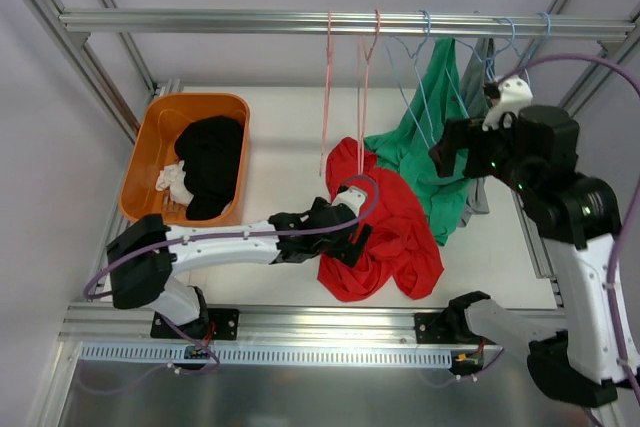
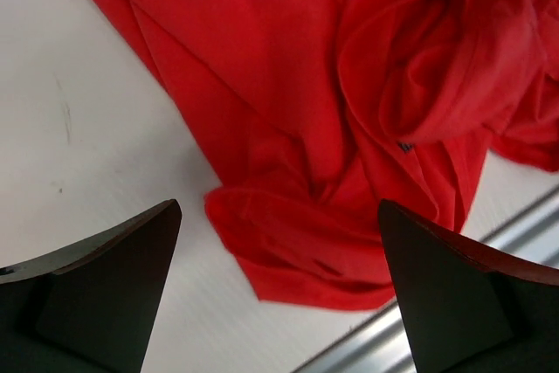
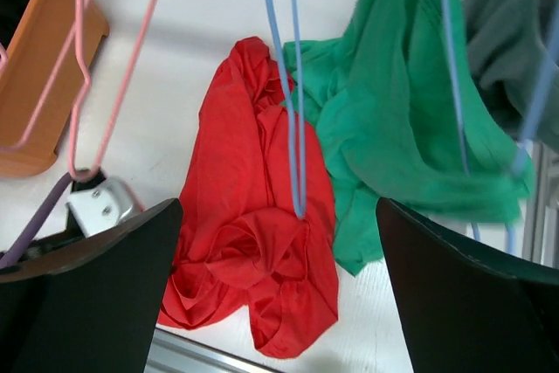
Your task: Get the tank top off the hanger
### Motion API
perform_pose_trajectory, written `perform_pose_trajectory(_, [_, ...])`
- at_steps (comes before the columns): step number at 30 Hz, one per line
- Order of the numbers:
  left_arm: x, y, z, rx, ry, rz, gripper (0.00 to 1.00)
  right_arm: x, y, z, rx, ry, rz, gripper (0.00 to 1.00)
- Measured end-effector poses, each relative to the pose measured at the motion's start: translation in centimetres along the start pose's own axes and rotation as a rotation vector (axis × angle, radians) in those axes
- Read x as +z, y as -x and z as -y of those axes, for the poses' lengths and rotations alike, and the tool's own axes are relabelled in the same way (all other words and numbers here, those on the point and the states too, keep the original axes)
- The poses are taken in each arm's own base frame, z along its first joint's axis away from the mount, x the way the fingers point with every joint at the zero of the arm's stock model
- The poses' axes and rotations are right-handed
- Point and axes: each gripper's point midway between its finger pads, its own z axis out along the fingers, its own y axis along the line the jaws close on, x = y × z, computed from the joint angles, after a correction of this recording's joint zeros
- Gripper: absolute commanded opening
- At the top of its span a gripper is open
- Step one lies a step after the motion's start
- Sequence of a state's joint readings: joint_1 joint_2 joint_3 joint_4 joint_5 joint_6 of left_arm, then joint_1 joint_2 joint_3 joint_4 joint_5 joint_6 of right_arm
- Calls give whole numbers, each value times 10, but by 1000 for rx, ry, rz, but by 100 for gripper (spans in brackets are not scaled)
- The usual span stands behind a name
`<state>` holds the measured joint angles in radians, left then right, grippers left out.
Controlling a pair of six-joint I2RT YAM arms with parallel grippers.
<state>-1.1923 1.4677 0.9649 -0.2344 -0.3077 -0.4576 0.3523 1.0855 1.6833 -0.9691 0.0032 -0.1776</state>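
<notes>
The left gripper (image 2: 279, 211) has its two fingers wide apart and holds nothing. It is just above the red tank top (image 1: 385, 237), which lies bunched on the table (image 1: 280, 127), off any hanger. In the top view the red tank top's long way runs from 11 o'clock to 5 o'clock.

The right gripper (image 3: 279, 207) is wide apart too, up high by the green tank top (image 1: 425, 162). That one hangs on a blue hanger (image 3: 293, 128) from the rail (image 1: 200, 20). Its long way runs from 12 o'clock to 6 o'clock, straps up at 12.

I think a pull could snag a strap and drag the hanger off the rail, or the fingers could pinch wire, not cloth
</notes>
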Motion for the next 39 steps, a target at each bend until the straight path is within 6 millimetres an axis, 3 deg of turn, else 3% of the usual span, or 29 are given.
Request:
perform_pose_trajectory(8, [67, 23, 20, -76, 71, 66, 98, -81, -15, 13, 39, -46, 209, 100])
perform_pose_trajectory(11, [83, 28, 30, -118, 58, 89, 99, -92, -15, 13, 40, -44, 242, 100])
perform_pose_trajectory(16, [115, 35, 48, -169, 41, 100, 96, -88, -20, 12, 37, -35, 224, 100])
perform_pose_trajectory(17, [121, 31, 48, -179, 45, 92, 90, -87, -21, 11, 36, -32, 219, 99])
perform_pose_trajectory(18, [126, 26, 48, -191, 53, 83, 69, -86, -22, 11, 34, -28, 216, 99])
perform_pose_trajectory(22, [129, 16, 43, -238, 98, 96, 24, -87, -22, 8, 31, -10, 214, 100])
perform_pose_trajectory(24, [125, 9, 41, -256, 107, 103, 14, -88, -22, 7, 31, -6, 217, 100])
perform_pose_trajectory(25, [121, 7, 38, -271, 116, 106, 0, -88, -22, 7, 30, -4, 219, 100])
perform_pose_trajectory(29, [96, -10, 17, -284, 167, 100, 0, -93, -22, 5, 30, 6, 234, 99])
perform_pose_trajectory(33, [51, -24, -25, -297, 271, 111, 0, -96, -22, 4, 29, 11, 244, 99])
perform_pose_trajectory(36, [9, -15, -52, -324, 318, 184, 0, -97, -20, 4, 30, 14, 252, 99])
perform_pose_trajectory(39, [-35, 9, -71, -368, 328, 298, 0, -97, -19, 4, 30, 16, 262, 100])
